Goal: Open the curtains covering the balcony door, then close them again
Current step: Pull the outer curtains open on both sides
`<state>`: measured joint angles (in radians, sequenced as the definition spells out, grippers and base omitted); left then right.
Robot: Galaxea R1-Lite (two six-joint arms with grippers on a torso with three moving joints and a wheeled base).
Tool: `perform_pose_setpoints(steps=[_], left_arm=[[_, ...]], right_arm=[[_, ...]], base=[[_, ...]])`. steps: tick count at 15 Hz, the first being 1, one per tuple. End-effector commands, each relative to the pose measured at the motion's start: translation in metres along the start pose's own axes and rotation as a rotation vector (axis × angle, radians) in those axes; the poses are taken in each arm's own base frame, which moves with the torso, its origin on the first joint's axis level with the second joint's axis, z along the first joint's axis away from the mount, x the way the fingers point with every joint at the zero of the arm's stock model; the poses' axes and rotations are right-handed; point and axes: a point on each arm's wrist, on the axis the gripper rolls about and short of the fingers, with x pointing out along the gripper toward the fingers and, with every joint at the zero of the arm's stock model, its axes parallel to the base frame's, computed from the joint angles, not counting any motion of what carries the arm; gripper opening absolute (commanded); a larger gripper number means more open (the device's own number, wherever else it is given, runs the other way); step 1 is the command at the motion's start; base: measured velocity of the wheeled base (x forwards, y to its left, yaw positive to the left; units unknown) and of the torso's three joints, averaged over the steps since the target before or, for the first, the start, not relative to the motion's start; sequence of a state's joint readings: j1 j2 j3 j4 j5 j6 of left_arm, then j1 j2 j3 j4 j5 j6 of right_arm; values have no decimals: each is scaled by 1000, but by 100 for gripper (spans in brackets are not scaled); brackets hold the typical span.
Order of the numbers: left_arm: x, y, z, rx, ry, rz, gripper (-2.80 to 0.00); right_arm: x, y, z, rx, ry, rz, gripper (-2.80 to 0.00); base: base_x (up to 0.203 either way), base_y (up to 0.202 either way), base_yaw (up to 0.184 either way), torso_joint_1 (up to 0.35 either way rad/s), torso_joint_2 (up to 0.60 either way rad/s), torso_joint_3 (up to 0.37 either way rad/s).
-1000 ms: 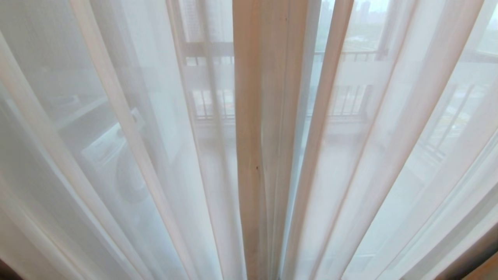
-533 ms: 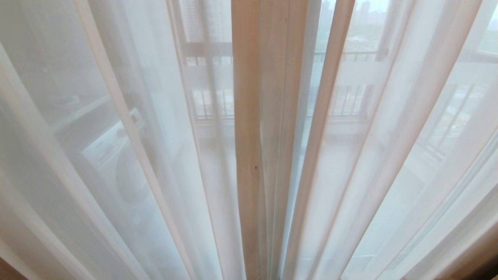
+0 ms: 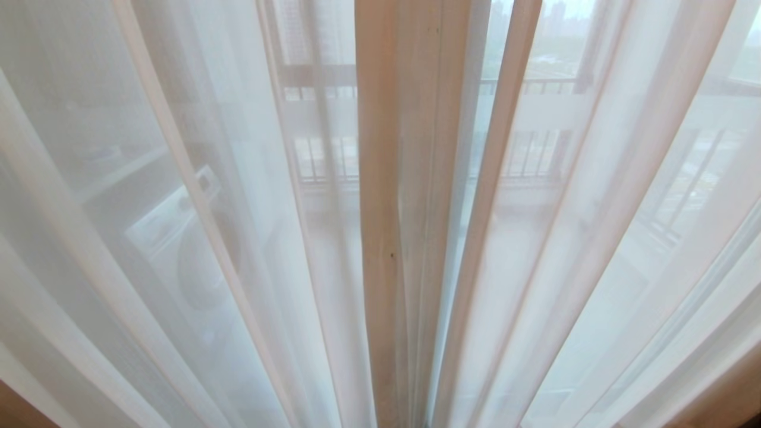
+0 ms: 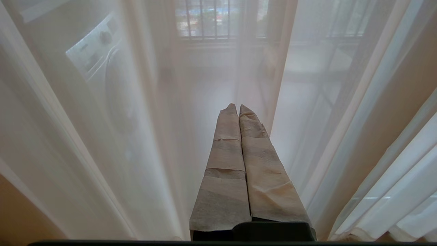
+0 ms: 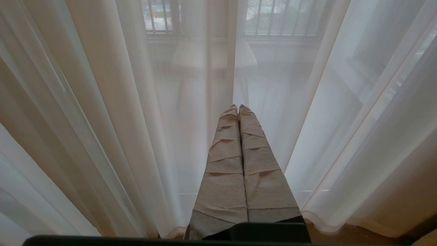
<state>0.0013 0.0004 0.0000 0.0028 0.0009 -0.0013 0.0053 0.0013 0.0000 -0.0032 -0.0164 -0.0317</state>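
The sheer white curtains [image 3: 208,238] hang drawn across the whole head view, and their two halves meet in a bunch of denser folds [image 3: 410,238] at the centre. The balcony door is hidden behind the fabric. Neither arm shows in the head view. In the left wrist view my left gripper [image 4: 238,106] is shut, its tape-wrapped fingers [image 4: 225,153] pressed together with nothing between them, pointing at the curtain [image 4: 102,153] and low near its hem. My right gripper [image 5: 238,106] is likewise shut and empty, facing the sheer folds [image 5: 102,119].
Through the sheer fabric I make out a washing machine [image 3: 172,244] on the left and a balcony railing [image 3: 523,154] beyond. Wooden floor [image 5: 358,235] shows under the curtain hem. A brownish fabric edge [image 3: 719,398] sits at the lower right corner.
The sheer folds on the left side have swayed slightly and the dark corner at lower right has gone. The rest of the head view is unchanged.
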Motion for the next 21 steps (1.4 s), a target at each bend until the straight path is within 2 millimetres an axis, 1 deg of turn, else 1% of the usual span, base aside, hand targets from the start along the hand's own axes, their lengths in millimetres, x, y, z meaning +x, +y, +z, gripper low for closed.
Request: perform_pose_setpoints(steps=[1,21], left_arm=[[0,0,0,0,0,1,-280],[0,0,0,0,0,1,-280]], right_arm=[[0,0,0,-1,0,0,-280],[0,0,0,-1,0,0,-280]], base=[[0,0,0,0,0,0],[0,0,0,0,0,0]])
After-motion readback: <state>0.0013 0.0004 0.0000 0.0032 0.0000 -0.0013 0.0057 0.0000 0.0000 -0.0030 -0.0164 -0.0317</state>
